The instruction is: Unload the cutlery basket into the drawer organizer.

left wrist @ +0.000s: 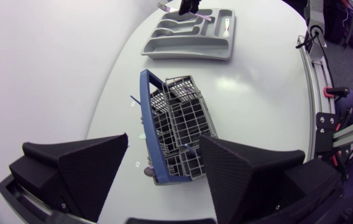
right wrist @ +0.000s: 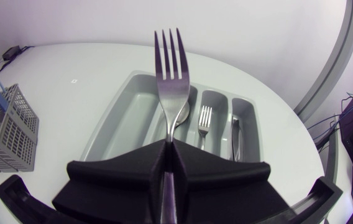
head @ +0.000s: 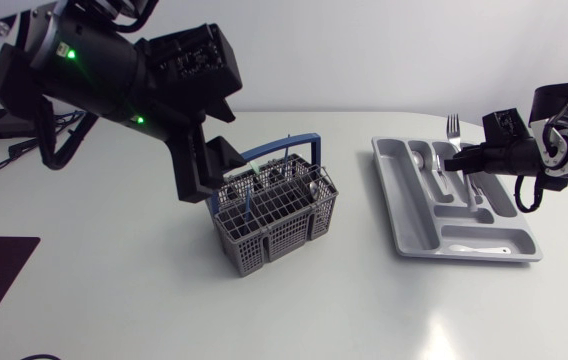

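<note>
Our grey mesh cutlery basket [head: 274,215], its blue handle [head: 282,148] raised, stands near the table's middle with several pieces upright in it. The grey drawer organizer [head: 404,200] lies well apart to its right, a small fork [right wrist: 206,118] in one long slot. Above it, our right gripper [right wrist: 170,146] clamps a steel fork [right wrist: 171,81] by the handle, tines pointing away.

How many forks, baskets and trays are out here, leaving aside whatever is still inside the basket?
Cutlery basket: 1
Organizer tray: 1
Forks: 2 (one fork held in the right fingers, another lying in the tray)
Total: 4
</note>
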